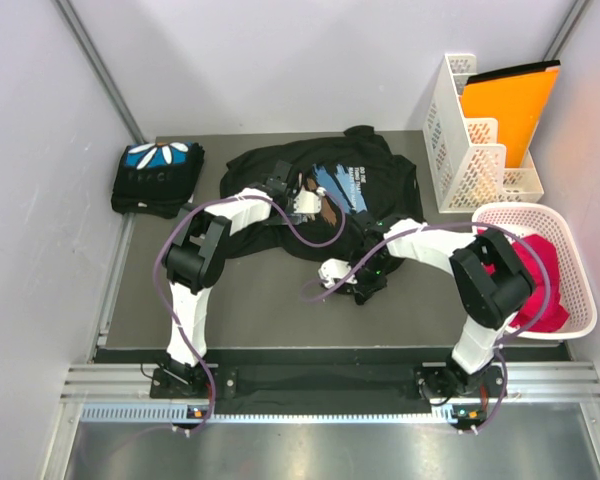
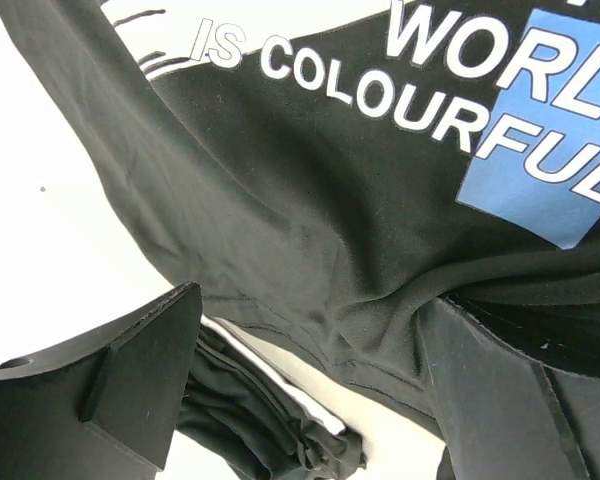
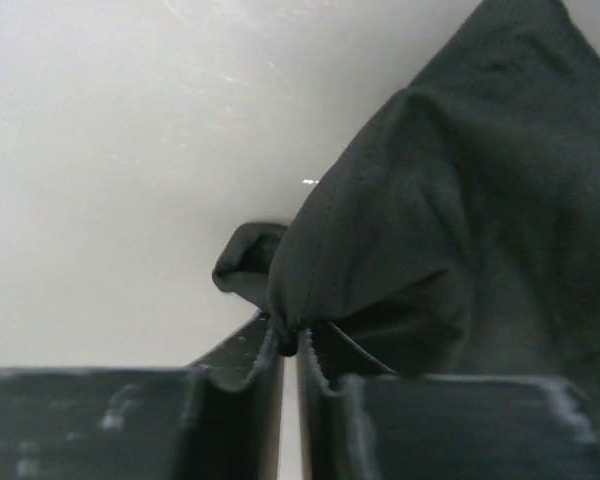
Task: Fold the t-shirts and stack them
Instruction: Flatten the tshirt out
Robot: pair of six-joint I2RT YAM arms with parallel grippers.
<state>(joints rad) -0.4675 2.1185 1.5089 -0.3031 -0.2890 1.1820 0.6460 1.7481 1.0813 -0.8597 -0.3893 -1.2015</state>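
A folded black t-shirt, its blue print with white petals facing up, sat as a compact block at the desk's far left corner. The left fingers stood spread over the rumpled second t-shirt mid-desk, its white lettering showing. The right fingers pinched a soft fold of that shirt.

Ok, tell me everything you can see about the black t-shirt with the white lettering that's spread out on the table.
The black short-sleeved cloth t-shirt with white lettering lies crumpled, print up, on the dark grey table mat, toward the back centre. Its chest print has blue and tan strokes and white text, partly reading "IS COLOURFUL". The fabric looks soft, matt and wrinkled. The right end effector is shut on a pinched fold at its near edge. The left end effector hangs open over the print.
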